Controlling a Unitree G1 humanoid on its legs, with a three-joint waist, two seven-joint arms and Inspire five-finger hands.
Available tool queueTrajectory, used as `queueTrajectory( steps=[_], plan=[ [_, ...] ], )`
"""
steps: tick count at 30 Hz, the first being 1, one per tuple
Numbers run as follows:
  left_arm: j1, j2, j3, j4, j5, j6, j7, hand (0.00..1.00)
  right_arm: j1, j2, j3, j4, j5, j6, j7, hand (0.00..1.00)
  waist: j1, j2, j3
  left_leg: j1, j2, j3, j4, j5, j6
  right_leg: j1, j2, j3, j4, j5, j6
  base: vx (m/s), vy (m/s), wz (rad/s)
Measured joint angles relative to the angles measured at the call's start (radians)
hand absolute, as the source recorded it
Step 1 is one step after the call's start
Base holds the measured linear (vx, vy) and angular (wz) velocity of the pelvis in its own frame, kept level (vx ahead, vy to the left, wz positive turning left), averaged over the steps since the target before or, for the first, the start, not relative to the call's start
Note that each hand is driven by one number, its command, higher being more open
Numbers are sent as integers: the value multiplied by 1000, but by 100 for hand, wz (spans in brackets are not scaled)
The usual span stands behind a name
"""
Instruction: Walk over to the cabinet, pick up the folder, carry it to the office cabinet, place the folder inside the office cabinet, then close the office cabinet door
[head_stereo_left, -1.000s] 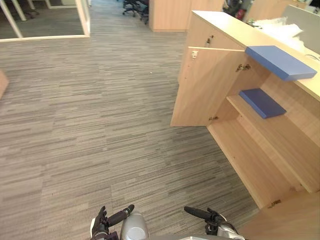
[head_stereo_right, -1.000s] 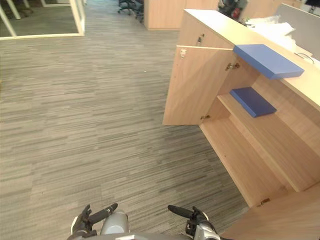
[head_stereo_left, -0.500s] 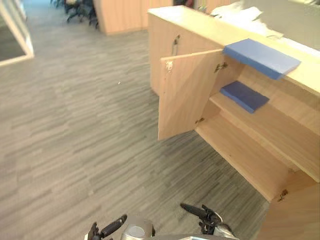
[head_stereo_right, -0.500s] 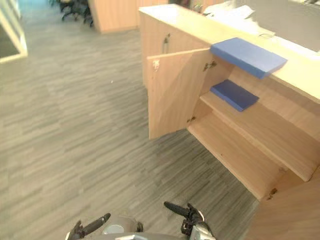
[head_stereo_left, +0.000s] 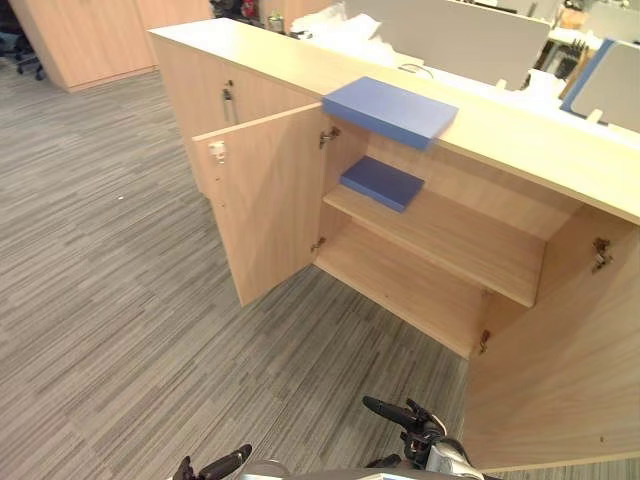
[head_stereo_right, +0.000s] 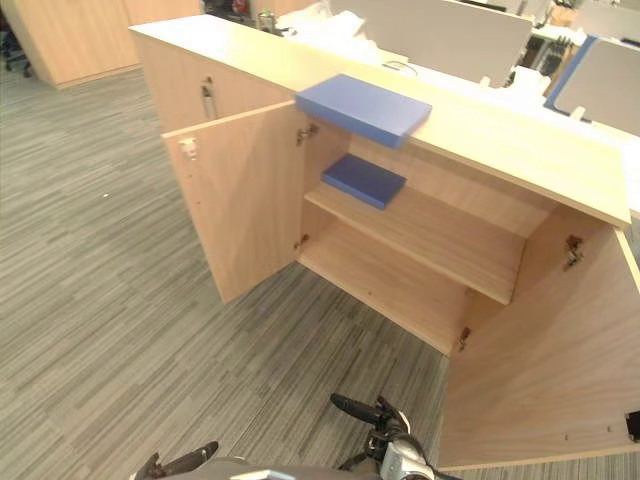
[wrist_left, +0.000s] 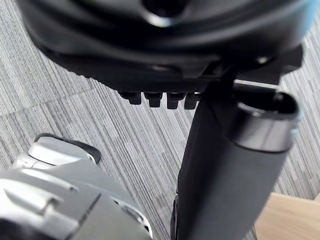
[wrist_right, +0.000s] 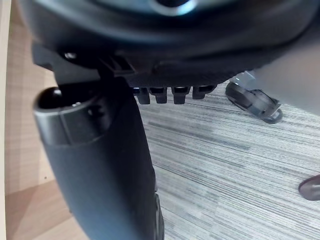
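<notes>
1. Right hand is hanging low at 6 o'clock in the left eye view, thumb sticking out toward 9 o'clock. Fingers are relaxed and holding nothing.
2. Left hand is sitting at 7 o'clock, also loose and empty. Both are hovering over grey carpet, well apart from any target.
3. Cabinet is standing ahead at 12 to 2 o'clock with both doors swung open: left door at 11 o'clock, right door at 3 o'clock, near the right hand.
4. Blue folder is lying flat on the cabinet top at 12 o'clock. One corner is overhanging the front edge above the open compartment.
5. Second blue folder is lying flat on the inner shelf, directly below the first.
6. Step, my read: approach is finishing and the reach for the top folder hasn't begun.
7. Handling, judging by looks:
   - It is reading as a thick, stiff slab that probably won't sag.
   - Weight is likely light to moderate.
   - The cover looks smooth, so I'm expecting some slip.
8. Hold: I'd take the overhanging corner, thumb under and fingers over, then support the far side with the other hand.
9. Risk: pushing it back along the top instead of pinching it.
</notes>
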Motion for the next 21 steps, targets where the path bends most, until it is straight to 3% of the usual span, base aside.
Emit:
queueTrajectory(
  steps=[3,4,5,6,8,10,12,14,15,16,17,18,19,21],
  plan=[
    [1,-25,2,-10,0,2,-2,100,17,1,0,-20,-1,4,0,100,-1,40,-20,2,86,-8,43,-70,2,1,106,9,3,-86,-4,289,-319,-37],
    [2,-29,3,-9,-1,3,-3,100,20,-1,0,-23,-1,6,-2,100,-1,40,-31,1,103,-11,66,-79,13,8,131,12,-8,-99,-2,378,-255,-21],
    [3,-30,6,-11,-2,4,-6,100,21,-3,-1,-15,-1,8,-7,100,4,54,-33,-49,140,-60,216,-73,12,25,183,13,-37,-109,-8,414,-229,-30],
    [2,-36,14,-16,-4,5,-10,100,18,-15,0,-7,-4,10,-10,100,5,65,-31,-142,172,-130,428,-30,21,53,230,25,-72,-109,-20,406,-202,-41],
    [6,-44,21,-25,-29,1,-17,100,10,-26,1,28,-3,7,-17,100,12,70,-27,-246,181,-200,698,59,9,104,269,70,-116,-111,-26,338,-42,-71],
    [1,-35,8,-51,-35,-5,-24,100,-19,-50,1,92,-3,16,-28,100,25,56,-20,-313,154,-195,812,31,10,157,276,123,-168,-108,-21,356,75,-83],
    [3,-34,2,-74,-34,-10,-24,100,-36,-68,1,135,-3,22,-41,100,26,37,-8,-373,100,-202,748,-7,0,210,274,180,-234,-79,8,302,134,-76],
    [4,-32,4,-89,-36,-14,-24,100,-43,-78,2,159,-3,28,-45,100,29,25,4,-417,24,-283,557,-31,-4,246,256,237,-269,-63,34,245,265,-88],
    [7,-28,5,-94,-45,-14,-21,100,-43,-76,2,160,-3,29,-45,100,37,14,10,-418,-23,-367,382,-21,-6,260,239,271,-276,-58,51,283,365,-96],
    [10,-28,7,-94,-47,-14,-18,100,-43,-74,3,159,-3,27,-45,100,40,12,11,-418,-38,-422,291,3,-3,264,234,288,-280,-59,64,314,418,-100],
    [16,-32,13,-89,-65,-13,-9,100,-41,-75,5,153,-3,26,-44,100,44,23,15,-412,-47,-480,197,150,-12,280,228,319,-284,-64,108,246,301,-73],
    [19,-36,14,-82,-73,-13,-3,100,-38,-71,10,151,-3,25,-44,100,47,16,17,-399,-53,-473,194,185,-45,286,220,333,-287,-66,121,428,338,-54],
    [7,-8,22,-79,-90,-18,4,100,-28,-35,13,133,-3,26,-43,100,53,-44,10,-399,-90,-445,191,176,-26,288,174,326,-302,-59,118,367,215,-30],
    [1,-9,35,-79,-94,-19,8,100,-25,-16,10,116,-3,26,-41,100,67,-53,9,-400,-101,-419,234,153,-27,292,153,329,-304,-37,127,275,165,-27]
  ],
)
